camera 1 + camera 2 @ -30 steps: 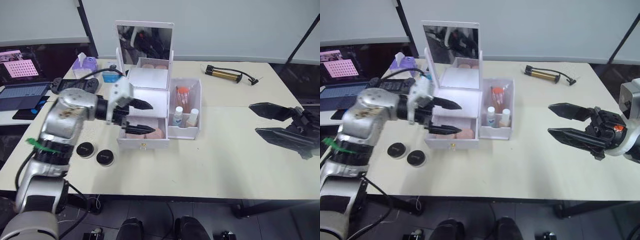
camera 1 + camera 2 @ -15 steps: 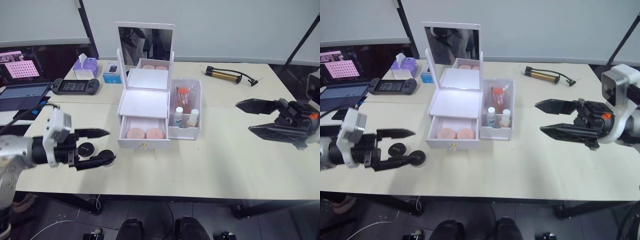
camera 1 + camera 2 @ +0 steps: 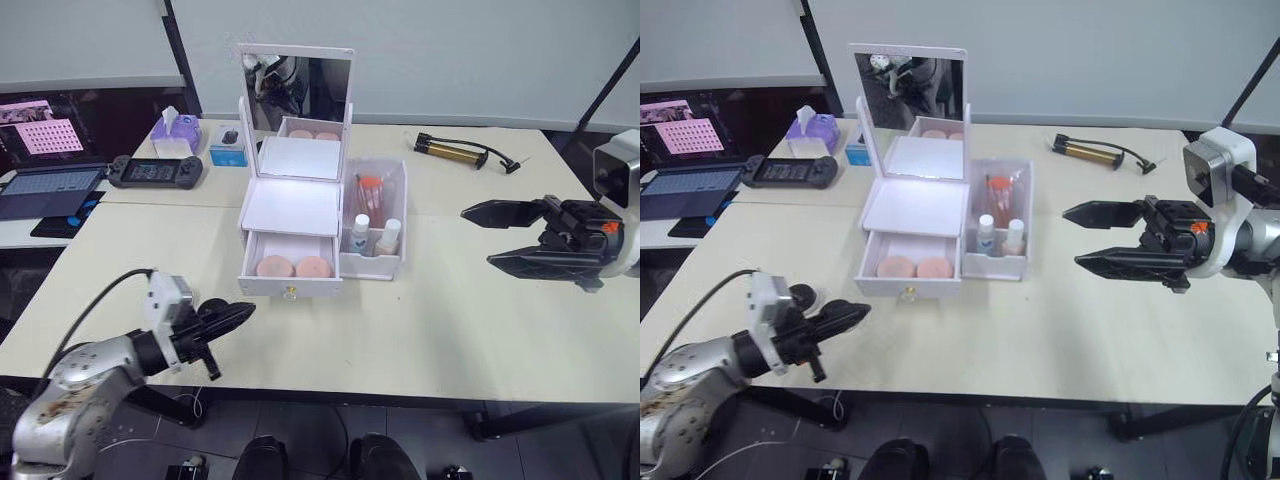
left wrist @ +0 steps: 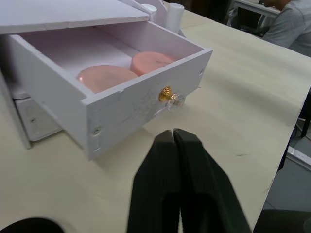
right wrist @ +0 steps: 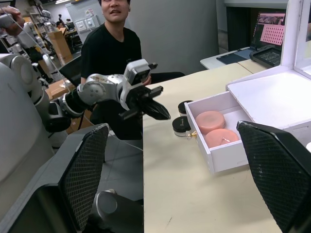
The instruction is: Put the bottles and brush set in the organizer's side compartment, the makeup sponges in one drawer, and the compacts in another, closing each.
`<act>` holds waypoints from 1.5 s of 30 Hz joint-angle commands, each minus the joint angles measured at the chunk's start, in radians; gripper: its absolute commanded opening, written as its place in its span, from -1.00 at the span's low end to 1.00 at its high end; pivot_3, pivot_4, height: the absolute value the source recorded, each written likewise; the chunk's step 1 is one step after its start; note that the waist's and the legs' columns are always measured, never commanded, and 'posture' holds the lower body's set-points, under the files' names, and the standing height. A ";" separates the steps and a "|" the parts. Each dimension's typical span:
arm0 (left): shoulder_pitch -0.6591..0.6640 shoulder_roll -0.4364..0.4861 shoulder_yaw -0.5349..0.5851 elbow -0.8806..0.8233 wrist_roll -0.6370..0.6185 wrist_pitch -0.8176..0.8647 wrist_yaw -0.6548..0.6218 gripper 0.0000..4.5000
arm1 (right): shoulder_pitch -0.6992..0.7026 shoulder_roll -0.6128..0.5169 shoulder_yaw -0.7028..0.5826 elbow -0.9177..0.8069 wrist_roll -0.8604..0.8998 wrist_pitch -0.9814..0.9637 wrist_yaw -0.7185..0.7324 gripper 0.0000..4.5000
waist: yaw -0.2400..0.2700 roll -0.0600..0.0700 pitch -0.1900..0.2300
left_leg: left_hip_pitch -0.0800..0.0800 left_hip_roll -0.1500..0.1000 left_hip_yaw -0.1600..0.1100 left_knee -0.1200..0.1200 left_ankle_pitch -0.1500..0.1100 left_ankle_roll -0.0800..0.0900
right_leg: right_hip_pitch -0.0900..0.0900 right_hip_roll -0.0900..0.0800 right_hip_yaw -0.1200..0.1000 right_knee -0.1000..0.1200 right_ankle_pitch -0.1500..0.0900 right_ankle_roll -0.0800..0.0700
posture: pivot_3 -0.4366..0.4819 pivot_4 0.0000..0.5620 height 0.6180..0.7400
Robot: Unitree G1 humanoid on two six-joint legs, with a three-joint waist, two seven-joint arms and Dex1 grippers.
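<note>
1. Left gripper (image 4: 174, 133) had its two black fingers pressed together, holding nothing, low over the table (image 3: 480, 330) near its front edge.
2. Just ahead of its tips stood the white organizer (image 3: 292, 205), its upper drawer (image 4: 121, 92) pulled out, a small gold knob (image 4: 166, 93) on the front.
3. Two round, flat, pale-pink sponges (image 3: 292, 267) lay side by side inside that drawer.
4. Two black-lidded compacts (image 5: 181, 118) sat on the table beside the gripper.
5. Right gripper (image 3: 1087, 236) hovered with its fingers spread wide, empty, well off to the organizer's side.
6. Between it and the drawers, the side bin (image 3: 373, 220) held two white-capped bottles (image 3: 372, 235) and the brush packet (image 3: 367, 195), upright.
</note>
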 commanded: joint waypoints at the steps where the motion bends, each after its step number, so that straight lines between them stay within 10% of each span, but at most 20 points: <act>1: -0.062 -0.006 -0.066 0.051 0.090 -0.104 0.031 -0.99 | -0.016 -0.023 -0.018 -0.011 -0.010 -0.017 0.032 1.00 | -0.001 0.000 0.000 | 0.000 0.000 0.000 0.000 0.000 0.000 | 0.000 0.000 0.000 0.000 0.000 0.000 | -0.05 -0.47 0.36; 14: -0.280 -0.076 -0.169 0.368 0.322 -0.417 0.138 -0.99 | -0.014 -0.048 -0.047 -0.025 -0.021 -0.013 0.029 1.00 | -0.001 0.000 0.000 | 0.000 0.000 0.000 0.000 0.000 0.000 | 0.000 0.000 0.000 0.000 0.000 0.000 | -0.05 -0.47 0.36; 45: -0.426 -0.176 -0.206 0.467 0.353 -0.396 0.216 -0.99 | 0.027 -0.003 -0.075 -0.063 -0.037 -0.081 -0.052 1.00 | 0.009 0.000 0.000 | 0.000 0.000 0.000 0.001 0.000 0.000 | 0.002 0.000 -0.002 0.000 0.001 0.001 | -0.05 -0.47 0.36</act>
